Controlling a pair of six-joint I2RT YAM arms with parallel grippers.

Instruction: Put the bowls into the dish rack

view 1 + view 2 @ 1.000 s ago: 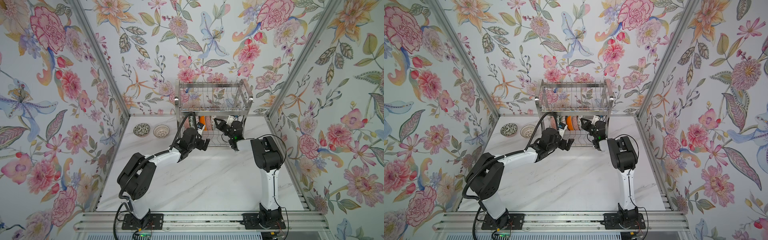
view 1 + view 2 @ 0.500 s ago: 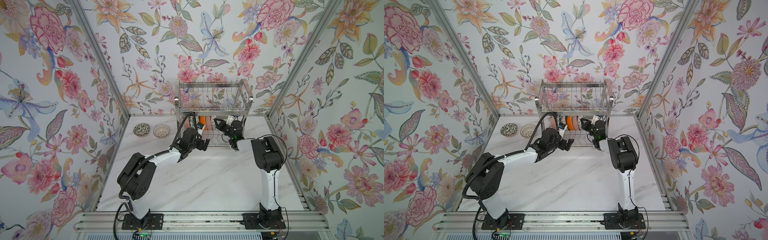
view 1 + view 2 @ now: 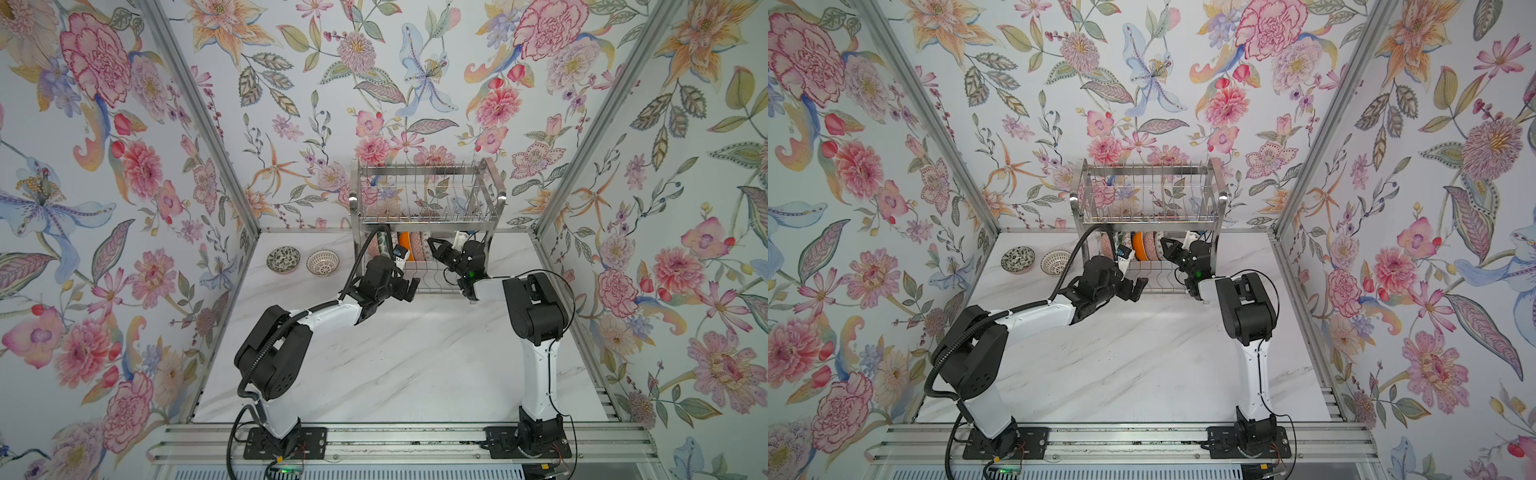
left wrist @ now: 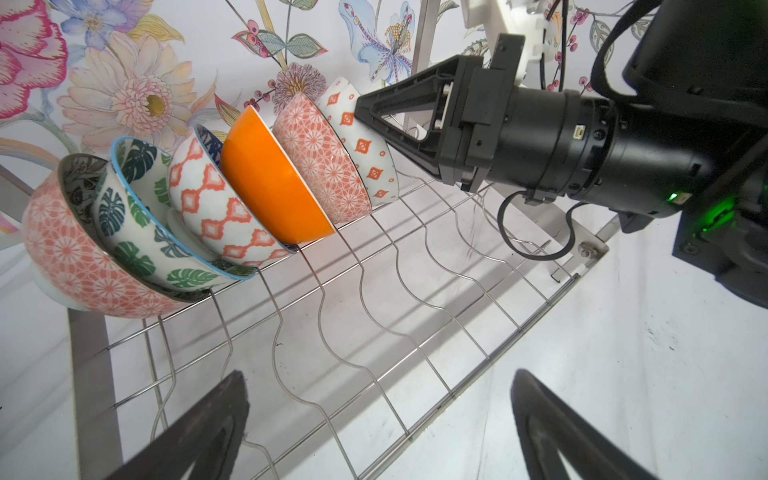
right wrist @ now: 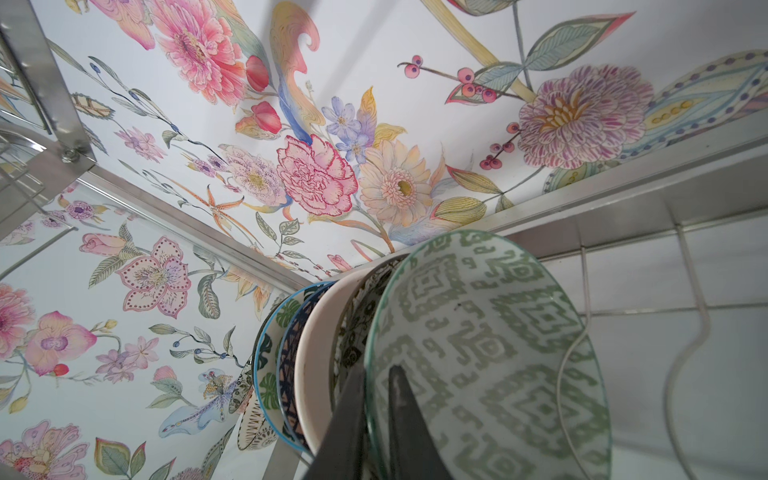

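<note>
Marble desk [image 3: 415, 353], dish rack [image 3: 419, 167]: right tool [image 4: 357, 111], narrowly parted astride green-patterned bowl [image 5: 478, 332] rim, is best withdrawn straight; left tool [image 3: 412, 287] is held wide.

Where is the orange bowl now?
In a top view the orange bowl stands on edge in the lower tier of the dish rack, left of centre, between a red-lattice bowl and a pink-patterned bowl.

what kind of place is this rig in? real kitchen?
Likely a lab test cell dressed as a kitchen: floral-papered walls on an aluminium frame, left arm and right arm bolted to a base rail, a dish rack on a marble-look tabletop.
</note>
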